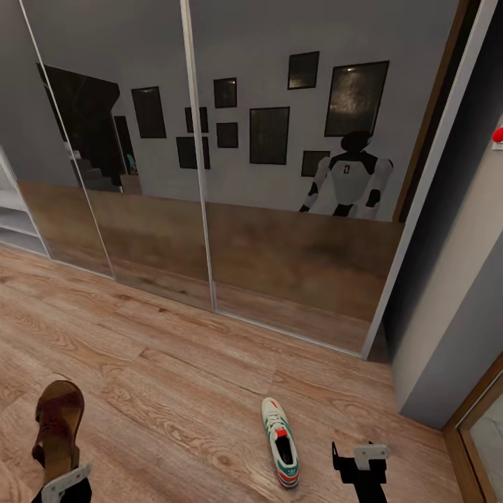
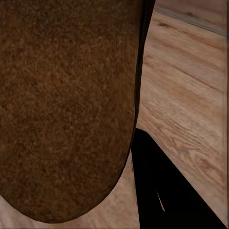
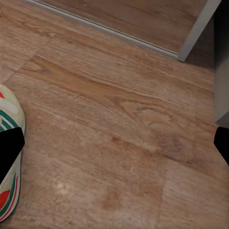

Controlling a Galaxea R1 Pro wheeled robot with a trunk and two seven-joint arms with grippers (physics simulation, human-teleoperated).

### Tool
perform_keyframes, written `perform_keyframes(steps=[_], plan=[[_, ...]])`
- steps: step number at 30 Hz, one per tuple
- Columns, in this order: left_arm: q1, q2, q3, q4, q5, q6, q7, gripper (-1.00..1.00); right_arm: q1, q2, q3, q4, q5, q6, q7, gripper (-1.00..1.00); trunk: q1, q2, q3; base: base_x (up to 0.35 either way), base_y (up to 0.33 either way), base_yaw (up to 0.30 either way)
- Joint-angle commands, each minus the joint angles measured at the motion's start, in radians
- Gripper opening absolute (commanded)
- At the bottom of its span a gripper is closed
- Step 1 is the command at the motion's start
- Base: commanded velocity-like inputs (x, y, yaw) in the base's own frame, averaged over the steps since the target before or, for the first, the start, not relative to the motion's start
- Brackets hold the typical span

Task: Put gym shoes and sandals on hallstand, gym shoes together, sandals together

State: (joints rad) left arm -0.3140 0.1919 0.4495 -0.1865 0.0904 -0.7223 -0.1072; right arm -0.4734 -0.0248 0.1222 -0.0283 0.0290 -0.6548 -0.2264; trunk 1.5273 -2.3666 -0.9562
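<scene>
**Sandal held at the left, one gym shoe on the floor at the right**

At the far left edge of the head view, a strip of white open shelves (image 1: 14, 220) stands against the mirrored wardrobe doors (image 1: 209, 209), which run across the back of the corridor. The mirrors reflect dark picture frames on a grey wall and the white-and-black robot itself (image 1: 347, 178).

Low at the left, the left pincer (image 1: 59, 482) holds a dark brown sandal (image 1: 57, 423) above the corridor floor (image 1: 175, 363). The sandal points away from the robot, its toe up toward the mirrors and its heel end down at the pincer. In the left wrist view the sandal's brown surface (image 2: 67, 109) sits right up against the camera, with a black finger (image 2: 162, 191) beside its edge and the wood-grain planks beyond. The pincer is closed around the sandal's heel end, though the contact itself is hidden by the shoe.

Further right, a cream-white gym shoe (image 1: 281, 442) with green stripes and a red-orange tongue label lies flat on the floor, lengthwise to the robot, toe toward the mirrors.

Just beside it to the right hangs the right pincer (image 1: 360, 457), above the planks and apart from the shoe. In the right wrist view its two black fingertips (image 3: 10, 148) stand wide apart at opposite edges with nothing between them but bare floor; the gym shoe (image 3: 9, 191) lies beside one fingertip. At the far right of the head view a grey wall corner (image 1: 454, 300) closes the corridor.
</scene>
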Motion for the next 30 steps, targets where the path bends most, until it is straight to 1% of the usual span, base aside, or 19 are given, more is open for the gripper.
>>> perform_keyframes(steps=[1,10,14,15,16,18,19,20,23,24,28,30], plan=[[-0.006,0.0,0.004,0.001,0.006,0.001,-0.01,-1.0,-0.001,0.0,0.008,0.001,0.003,0.0,-0.01,1.0,0.0,0.0,-0.001,0.0,0.0,0.0],[-0.058,-0.009,0.002,0.001,0.004,0.053,-0.006,-1.0,-0.001,0.003,0.008,0.001,0.003,0.0,-0.009,1.0,0.0,0.0,-0.001,0.0,0.0,0.0],[-0.081,-0.013,-0.004,-0.001,-0.004,0.076,-0.003,-1.0,-0.001,0.003,0.008,0.002,0.003,0.0,-0.008,1.0,0.0,0.0,-0.001,0.0,0.0,0.0],[-0.332,-0.014,-0.005,-0.001,-0.112,0.342,-0.002,-1.0,-0.001,0.003,0.008,0.002,0.003,0.0,-0.008,1.0,0.0,0.0,-0.001,0.0,0.0,0.0],[-0.344,-0.015,-0.005,-0.001,-0.127,0.352,-0.002,-1.0,-0.001,0.003,0.008,0.002,0.003,0.0,-0.008,1.0,0.0,0.0,-0.001,0.0,0.0,0.0],[-0.384,-0.025,-0.006,-0.001,-0.185,0.404,-0.001,-1.0,-0.001,0.004,0.008,0.002,0.003,0.0,-0.008,1.0,0.0,0.0,-0.001,0.0,0.0,0.0],[-0.392,-0.028,-0.007,-0.001,-0.198,0.419,0.0,-1.0,-0.001,0.004,0.008,0.002,0.003,0.0,-0.008,1.0,0.0,0.0,-0.001,0.0,0.0,0.0],[-0.405,-0.037,-0.009,-0.001,-0.222,0.45,0.001,-1.0,-0.001,0.004,0.009,0.002,0.003,0.0,-0.008,1.0,0.0,0.0,-0.001,0.0,0.0,0.0],[-0.422,-0.047,-0.01,-0.002,-0.253,0.485,0.003,-1.0,-0.001,0.005,0.009,0.002,0.003,0.0,-0.008,1.0,0.0,0.0,-0.001,0.0,0.0,0.0],[-0.434,-0.052,-0.011,-0.002,-0.268,0.5,0.003,-1.0,-0.001,0.005,0.009,0.002,0.003,0.0,-0.008,1.0,0.0,0.0,-0.001,0.0,0.0,0.0],[-0.454,-0.057,-0.011,-0.002,-0.288,0.519,0.004,-1.0,-0.001,0.007,0.01,0.002,0.003,0.0,-0.007,1.0,0.0,0.0,-0.001,0.0,0.0,0.0],[-0.458,-0.057,-0.01,-0.002,-0.292,0.52,0.005,-1.0,-0.001,0.007,0.01,0.002,0.003,0.0,-0.007,1.0,0.0,0.0,-0.001,0.0,0.0,0.0]])
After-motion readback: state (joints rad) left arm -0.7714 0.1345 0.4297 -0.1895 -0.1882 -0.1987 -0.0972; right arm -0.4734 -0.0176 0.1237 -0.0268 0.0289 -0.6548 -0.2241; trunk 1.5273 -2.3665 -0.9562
